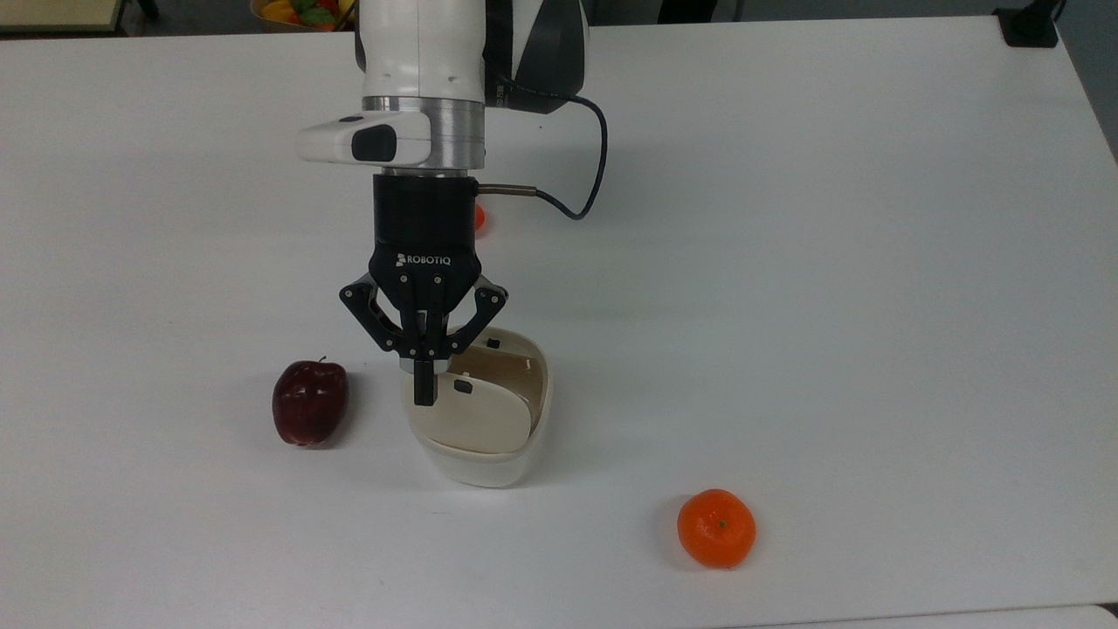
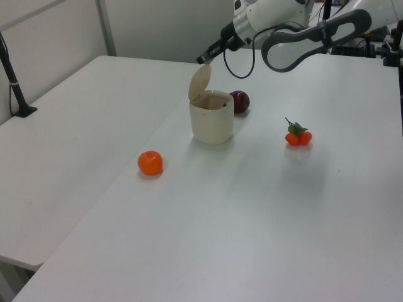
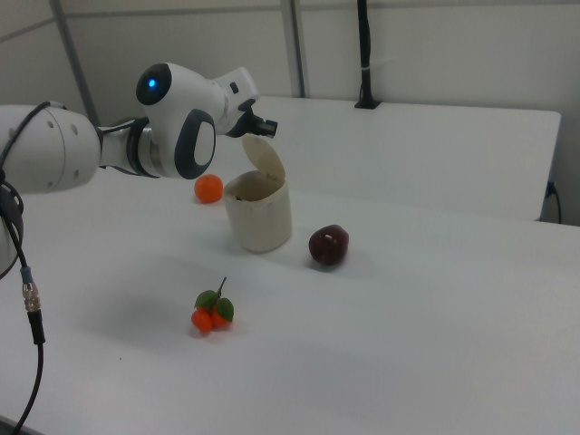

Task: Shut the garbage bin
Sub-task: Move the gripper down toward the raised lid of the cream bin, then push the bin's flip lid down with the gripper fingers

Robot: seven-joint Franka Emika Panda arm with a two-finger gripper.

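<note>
The garbage bin [image 1: 486, 465] is a cream-white tub standing mid-table, also seen in the left view [image 2: 211, 121] and the right view [image 3: 259, 217]. Its beige lid [image 1: 476, 412] stands raised, nearly upright [image 2: 200, 82] [image 3: 265, 159], and carries a small black tab. My gripper [image 1: 424, 393] is shut with nothing held, its black fingers pressed together. The tip sits just by the lid's upper edge [image 2: 202, 60] [image 3: 269, 127]; whether it touches the lid I cannot tell.
A dark red apple [image 1: 310, 402] lies beside the bin on the top view's left. An orange [image 1: 716, 528] rests toward the front right. A small cluster of orange fruits with leaves [image 2: 298, 135] lies behind my arm. The white table [image 1: 873, 262] spreads wide on the right.
</note>
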